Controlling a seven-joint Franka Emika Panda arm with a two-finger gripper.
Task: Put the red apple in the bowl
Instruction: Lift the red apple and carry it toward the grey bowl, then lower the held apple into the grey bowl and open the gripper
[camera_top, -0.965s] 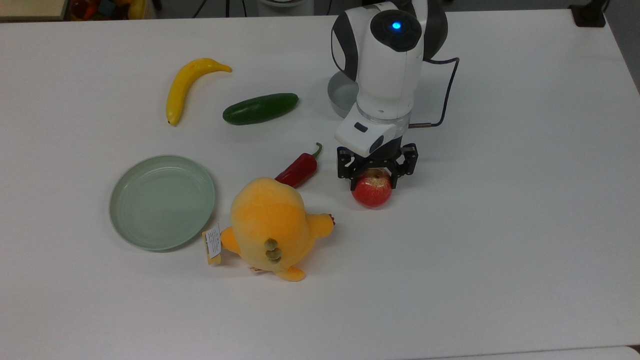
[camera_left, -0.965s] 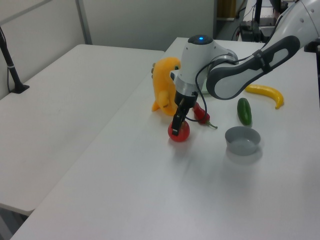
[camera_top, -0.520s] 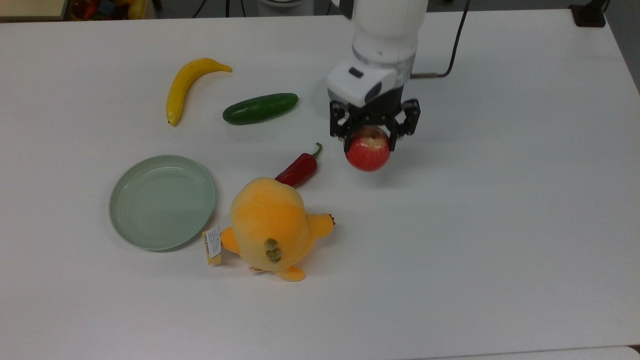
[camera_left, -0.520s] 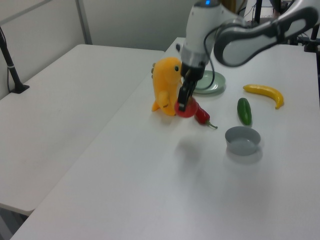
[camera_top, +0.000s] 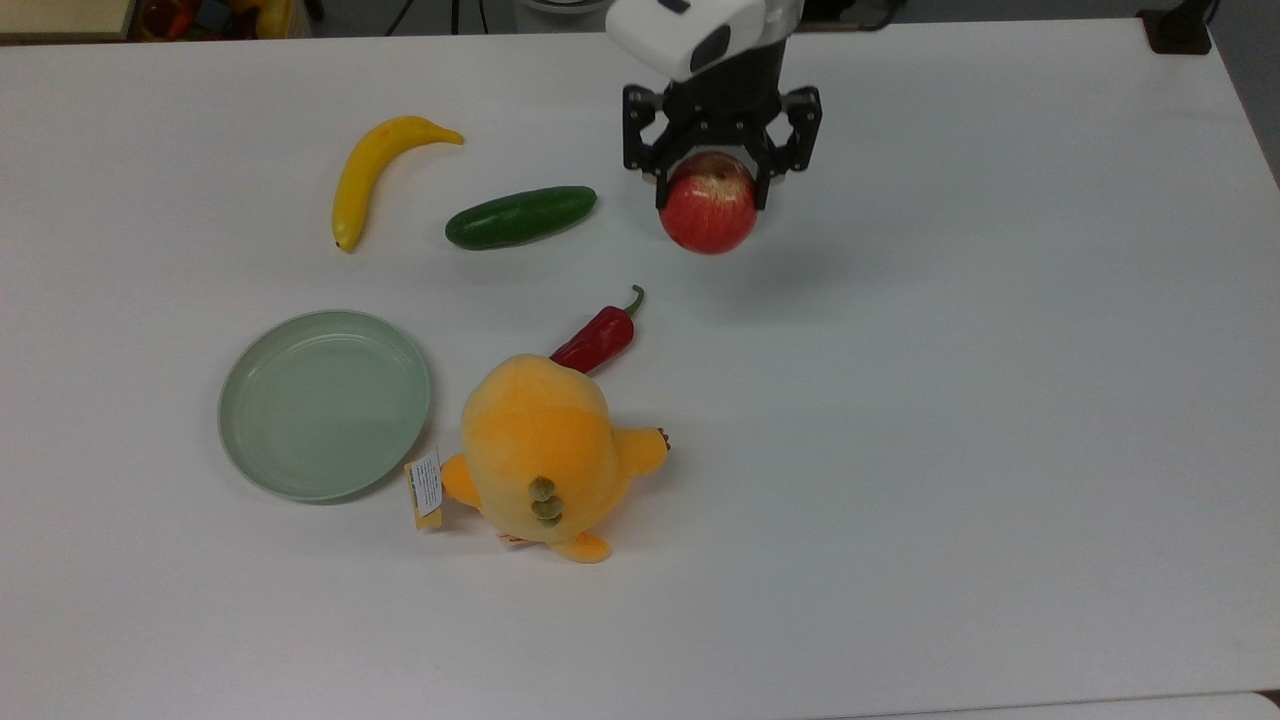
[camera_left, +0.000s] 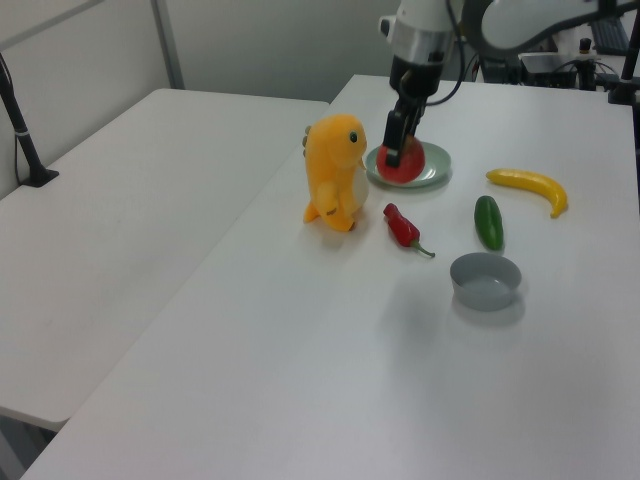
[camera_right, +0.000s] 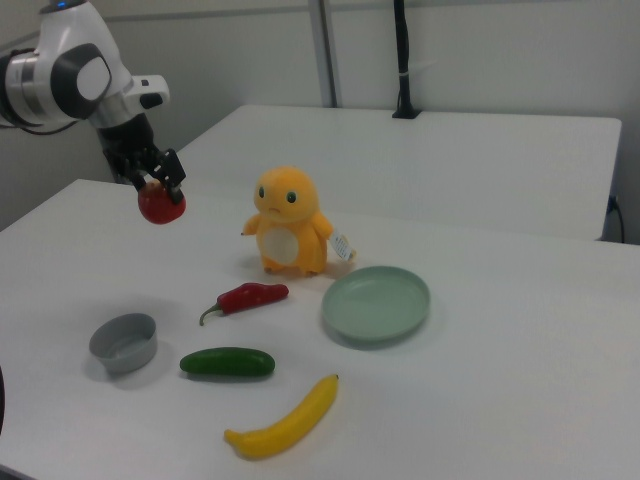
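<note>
The red apple (camera_top: 708, 217) hangs in the air with my gripper (camera_top: 712, 192) shut on it from above, a black finger on either side. In the left view the apple (camera_left: 403, 166) and the gripper (camera_left: 399, 152) show high up in front of the green plate. The right view has the apple (camera_right: 161, 205) under the gripper (camera_right: 160, 189), well above the table. The grey bowl (camera_left: 486, 281) stands empty on the table near the cucumber, and in the right view the bowl (camera_right: 124, 342) lies below the apple.
On the white table lie a yellow banana (camera_top: 372, 170), a green cucumber (camera_top: 520, 216) and a red chili pepper (camera_top: 598, 340). An orange plush toy (camera_top: 545, 455) stands beside a pale green plate (camera_top: 324, 404).
The gripper has lifted the apple off the table and carried it upward, toward the top view's top and slightly left. Nothing else moved.
</note>
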